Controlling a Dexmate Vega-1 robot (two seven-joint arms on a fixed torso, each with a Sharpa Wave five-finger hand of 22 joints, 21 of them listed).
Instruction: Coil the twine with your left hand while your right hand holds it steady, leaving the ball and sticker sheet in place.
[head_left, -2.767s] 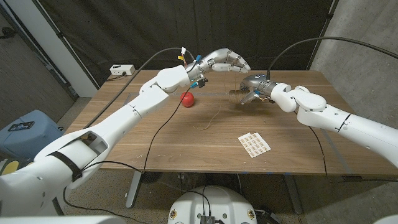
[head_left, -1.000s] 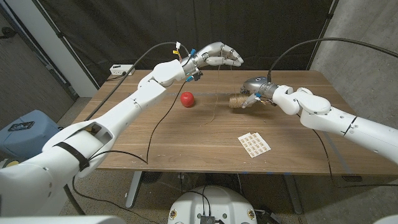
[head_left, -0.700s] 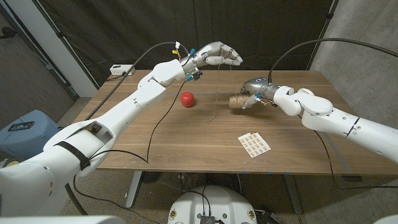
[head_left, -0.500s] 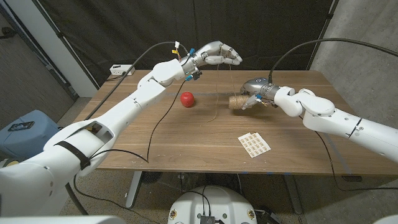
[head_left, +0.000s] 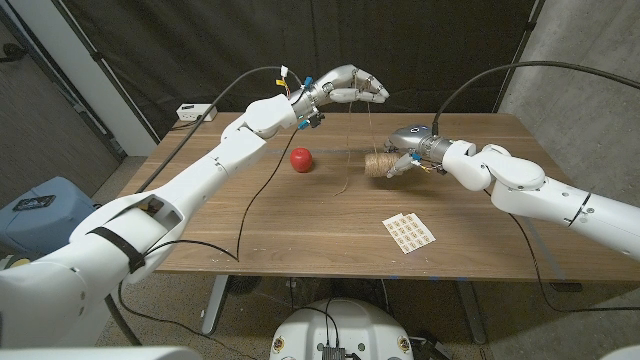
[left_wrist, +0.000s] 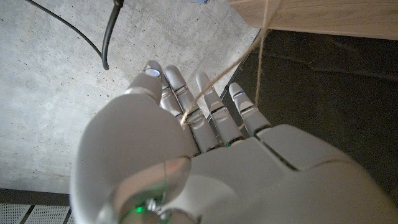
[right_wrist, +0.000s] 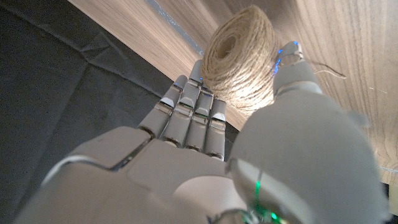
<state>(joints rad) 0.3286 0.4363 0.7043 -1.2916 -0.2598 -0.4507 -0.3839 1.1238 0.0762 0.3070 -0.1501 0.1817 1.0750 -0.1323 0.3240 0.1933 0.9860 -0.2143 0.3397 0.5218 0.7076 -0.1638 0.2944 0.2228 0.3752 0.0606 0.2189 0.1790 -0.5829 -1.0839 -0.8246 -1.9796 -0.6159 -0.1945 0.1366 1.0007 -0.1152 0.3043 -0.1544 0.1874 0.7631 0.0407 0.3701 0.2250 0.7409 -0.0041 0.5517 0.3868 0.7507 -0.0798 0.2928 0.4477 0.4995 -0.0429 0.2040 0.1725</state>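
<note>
The right hand (head_left: 407, 158) grips the twine spool (head_left: 378, 164) above the surface (head_left: 300, 225); the raised left hand (head_left: 352, 88) pinches the strand. Winding looks underway, with loose twine left; red ball (head_left: 300, 158) and sticker sheet (head_left: 409, 232) lie undisturbed.

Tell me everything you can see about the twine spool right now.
The twine spool is a tan, tightly wound roll of rough jute-like cord with a hollow core, seen end-on in the right wrist view. It is held sideways above the wooden table, right of the red ball. The right hand grips it between fingers and thumb. One strand rises from it to the raised left hand, which pinches it; a loose tail trails across the table.
</note>
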